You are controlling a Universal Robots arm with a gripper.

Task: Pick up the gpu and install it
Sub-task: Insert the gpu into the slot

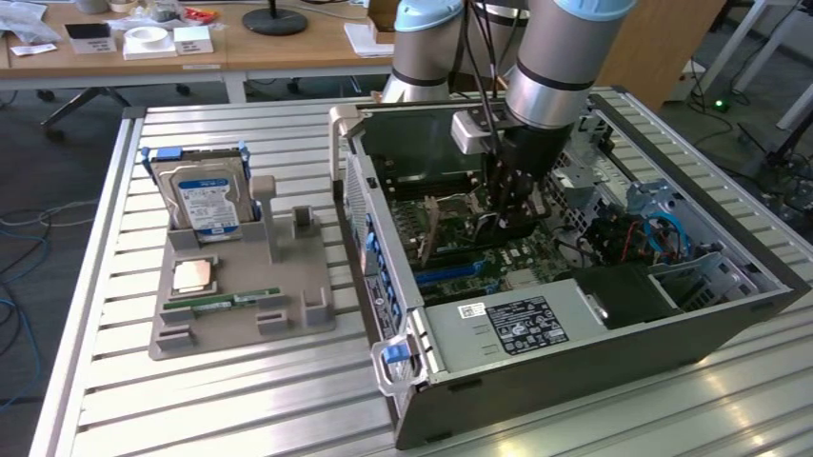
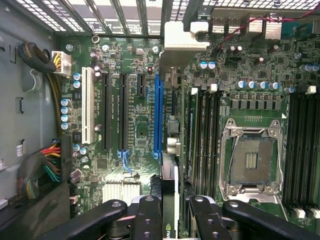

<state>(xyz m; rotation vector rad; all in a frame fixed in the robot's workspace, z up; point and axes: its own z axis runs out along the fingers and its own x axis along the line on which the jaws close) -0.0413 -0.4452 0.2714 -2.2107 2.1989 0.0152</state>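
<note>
I look down inside an open computer case (image 1: 711, 314) at the motherboard (image 2: 250, 90). My gripper (image 2: 175, 212) is shut on the gpu (image 2: 170, 192), a thin card seen edge-on between the black fingers (image 2: 149, 220). The card runs along the long blue slot (image 2: 158, 115), just beside it. Its pale bracket end (image 2: 184, 37) reaches the case's rear grille. Whether the card sits in the slot I cannot tell. In the exterior view the gripper (image 1: 511, 224) hangs low inside the case over the board.
A grey holder (image 1: 242, 305) stands at the exterior view's left on the slatted table, with a blue-labelled hard drive (image 1: 208, 202), a processor chip (image 1: 194, 276) and a RAM stick (image 1: 235, 299). An empty processor socket (image 2: 251, 160), RAM slots (image 2: 205, 135), cable bundles (image 2: 42, 170) and the power supply (image 1: 521, 326) crowd the case.
</note>
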